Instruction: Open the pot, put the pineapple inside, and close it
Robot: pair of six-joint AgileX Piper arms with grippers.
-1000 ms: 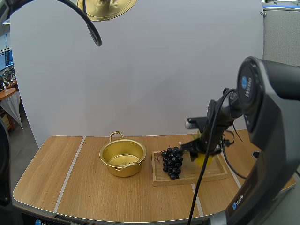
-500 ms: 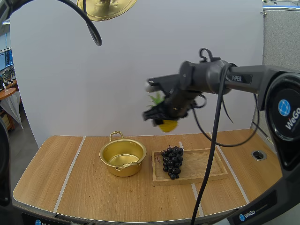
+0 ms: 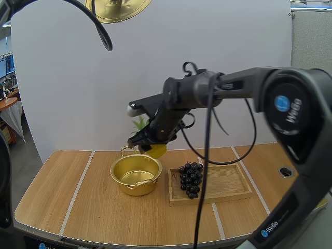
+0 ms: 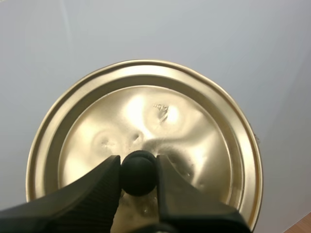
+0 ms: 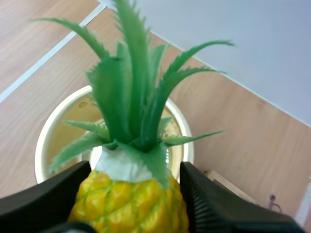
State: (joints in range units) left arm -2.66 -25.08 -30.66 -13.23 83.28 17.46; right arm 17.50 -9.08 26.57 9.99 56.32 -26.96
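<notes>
The right arm (image 3: 244, 78) is built of smooth, rounded links in dark grey, thick at the near joint and slimmer farther out. On the broad near joint a round blue badge (image 3: 282, 102) is printed with white "WeGo" lettering, and the same mark (image 3: 270, 228) is repeated lower down on the base. The right hand (image 3: 144, 141) is black throughout. In the right wrist view its two fingers (image 5: 214, 204) are seen as matt black wedges, their inner faces cut with fine ribs. The left hand (image 4: 138, 167) is made alike — black fingers (image 4: 87, 194), ribbed inside, blunt at the tips.
</notes>
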